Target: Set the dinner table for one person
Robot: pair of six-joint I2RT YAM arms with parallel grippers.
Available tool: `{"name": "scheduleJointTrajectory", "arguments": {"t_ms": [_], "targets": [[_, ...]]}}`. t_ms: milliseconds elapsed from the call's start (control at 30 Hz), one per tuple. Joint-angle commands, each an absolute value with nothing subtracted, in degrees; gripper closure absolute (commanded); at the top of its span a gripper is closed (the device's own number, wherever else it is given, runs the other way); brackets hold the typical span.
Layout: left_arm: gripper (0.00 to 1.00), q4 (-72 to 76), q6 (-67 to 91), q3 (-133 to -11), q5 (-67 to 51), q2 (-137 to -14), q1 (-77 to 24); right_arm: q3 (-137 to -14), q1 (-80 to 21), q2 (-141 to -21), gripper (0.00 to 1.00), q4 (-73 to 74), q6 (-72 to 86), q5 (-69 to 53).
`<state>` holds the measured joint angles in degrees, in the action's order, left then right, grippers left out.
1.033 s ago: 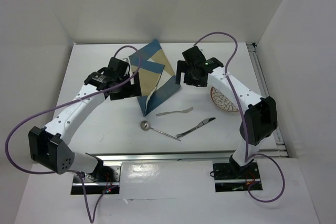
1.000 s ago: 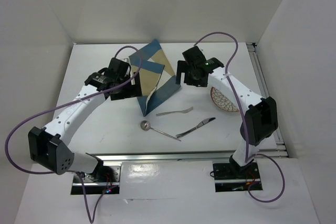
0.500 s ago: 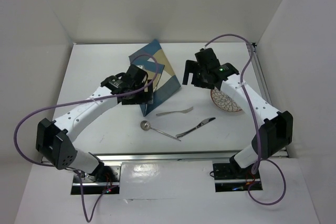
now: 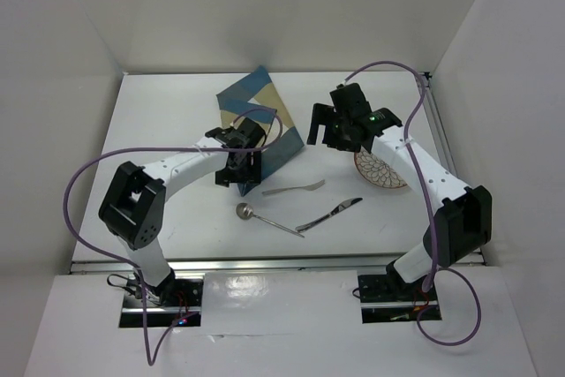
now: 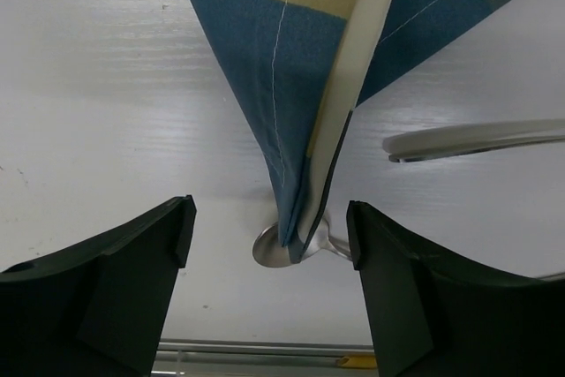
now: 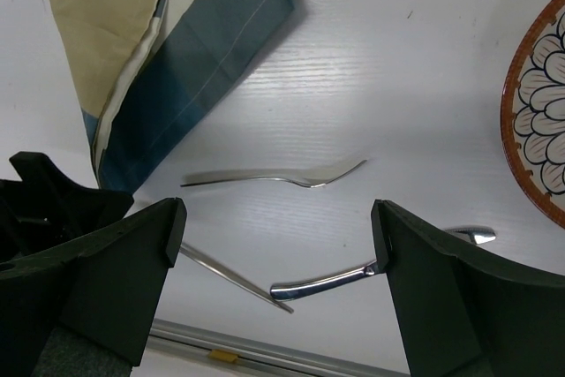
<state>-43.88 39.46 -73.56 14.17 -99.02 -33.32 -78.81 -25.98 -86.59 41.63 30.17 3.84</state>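
The blue-and-tan striped placemat (image 4: 260,116) lies folded and rumpled at the back middle of the white dinner table (image 4: 168,209). My left gripper (image 4: 237,176) is open at the mat's near corner. In the left wrist view the gripper (image 5: 269,222) has that hanging corner (image 5: 291,86) between its spread jaws, which do not touch it. My right gripper (image 4: 325,134) is open and empty just right of the mat. In its wrist view it (image 6: 278,218) hovers above the fork (image 6: 274,178) and knife (image 6: 371,275). The patterned plate (image 4: 380,169) sits to the right.
On the table in front of the mat lie a fork (image 4: 296,188), a spoon (image 4: 265,218) and a knife (image 4: 331,213). The spoon's bowl (image 5: 274,249) shows just in front of the mat's corner. A metal rail (image 4: 291,260) runs along the near edge. White walls enclose the table.
My left gripper has swung right and nearer, from the mat's left side to its near corner. My right gripper has stayed to the right of the mat. The mat has stayed in place.
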Motion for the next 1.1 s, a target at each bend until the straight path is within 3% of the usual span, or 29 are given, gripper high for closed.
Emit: {"name": "scheduleJointTrajectory", "arguments": {"t_ms": [0, 167, 333, 467, 500, 533, 633, 767, 1067], "targets": [[0.16, -41.32, 41.04, -73.39, 15.47, -99.67, -33.66, -78.84, -25.66, -85.17, 0.01, 40.61, 29.27, 3.69], [0.28, -40.08, 40.44, -73.39, 14.24, -100.9, -31.73, -78.84, -25.66, -85.17, 0.01, 40.61, 29.27, 3.69], [0.33, -39.03, 39.38, -72.78, 12.92, -100.9, -30.67, -78.84, -25.66, -85.17, 0.01, 40.61, 29.27, 3.69], [0.59, -39.02, 39.37, -72.77, 10.99, -100.9, -29.53, -79.37, -25.66, -85.17, 0.01, 40.61, 29.27, 3.08], [0.68, -39.02, 38.77, -72.77, 10.46, -100.9, -28.92, -79.37, -25.66, -85.17, 0.01, 40.61, 29.27, 3.08], [0.83, -39.02, 38.76, -72.77, 10.46, -100.38, -28.39, -79.37, -25.66, -85.17, 0.01, 40.61, 29.27, 2.55], [1.0, -38.5, 36.65, -74.0, 8.96, -99.84, -25.59, -81.2, -25.66, -86.83, 0.01, 40.08, 25.76, 2.55], [1.0, -40.25, 34.54, -77.07, 5.37, -99.23, -20.4, -88.92, -25.14, -93.14, 0.01, 42.19, 23.38, -0.25], [1.0, -43.06, 31.65, -81.29, 1.76, -93.96, -15.83, -88.33, -26.19, -98.08, 0.01, 40.44, 24.78, -4.22]]}}
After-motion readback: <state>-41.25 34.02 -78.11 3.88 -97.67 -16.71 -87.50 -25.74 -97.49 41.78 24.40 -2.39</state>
